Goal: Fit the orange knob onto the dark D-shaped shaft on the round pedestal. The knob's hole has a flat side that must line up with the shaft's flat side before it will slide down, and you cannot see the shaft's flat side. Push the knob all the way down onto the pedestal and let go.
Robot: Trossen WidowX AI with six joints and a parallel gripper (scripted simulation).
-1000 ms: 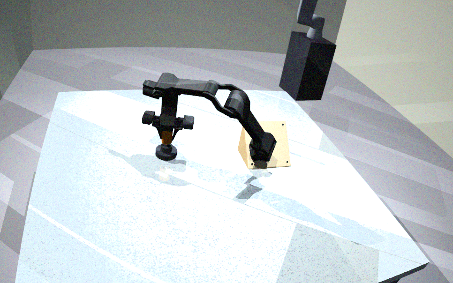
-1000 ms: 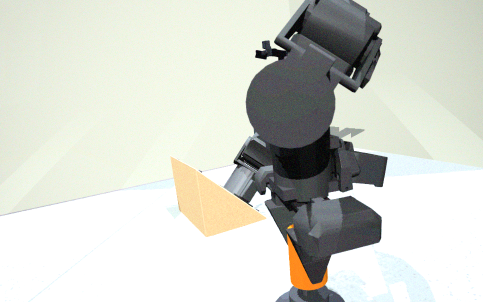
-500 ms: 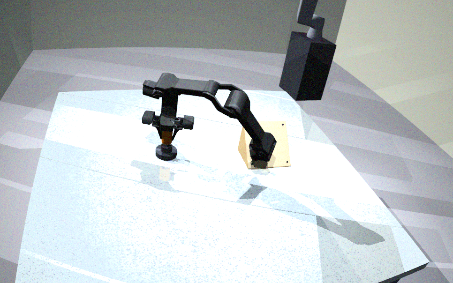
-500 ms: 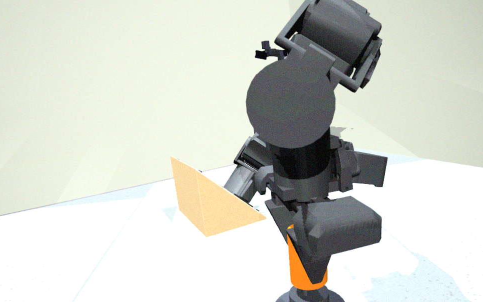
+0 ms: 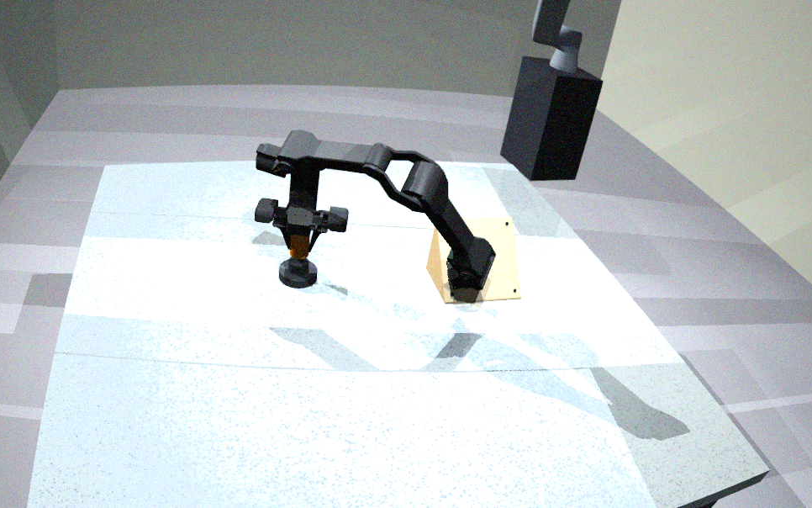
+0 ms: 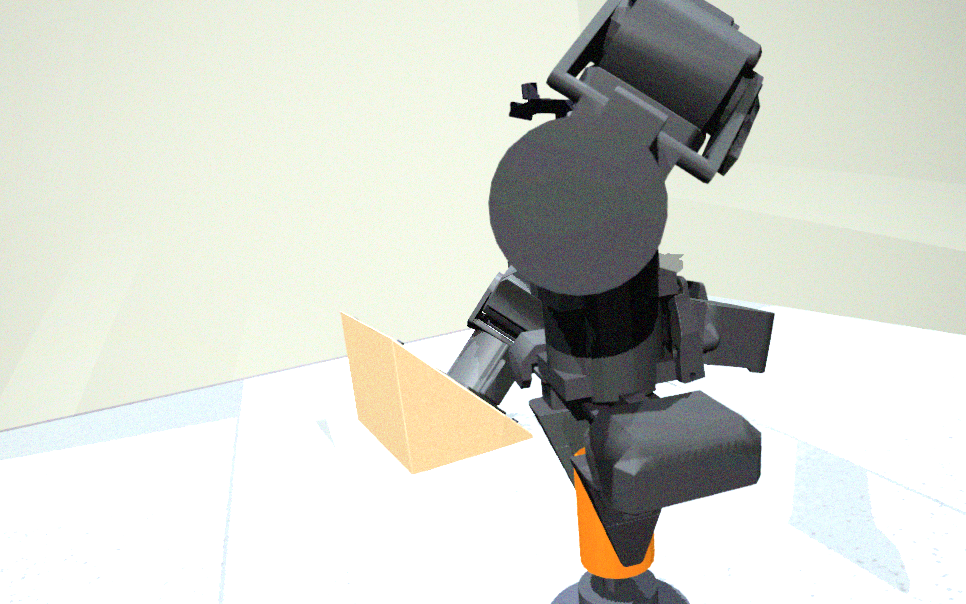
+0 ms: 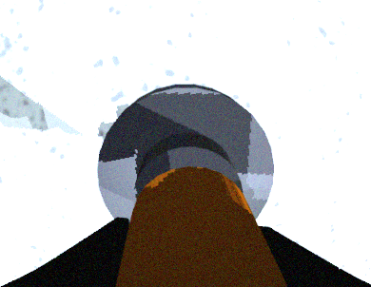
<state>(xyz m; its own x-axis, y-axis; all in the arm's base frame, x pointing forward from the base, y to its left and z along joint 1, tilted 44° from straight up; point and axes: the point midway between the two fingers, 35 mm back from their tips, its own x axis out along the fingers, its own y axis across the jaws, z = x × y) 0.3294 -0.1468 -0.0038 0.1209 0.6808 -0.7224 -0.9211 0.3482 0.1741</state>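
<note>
The orange knob is upright between the fingers of my gripper, which points down and is shut on it. The knob is over the centre of the round dark pedestal. Its lower end is at or just above the pedestal's raised middle, with the wide base exposed below. I cannot tell whether a small gap is there. The shaft's D shape, its flat side and the knob's hole are hidden.
My arm is mounted on a tan wedge on the pale table, to the right of the pedestal in the top view. A tall black box with a grey jointed piece on it is beyond the table at upper right.
</note>
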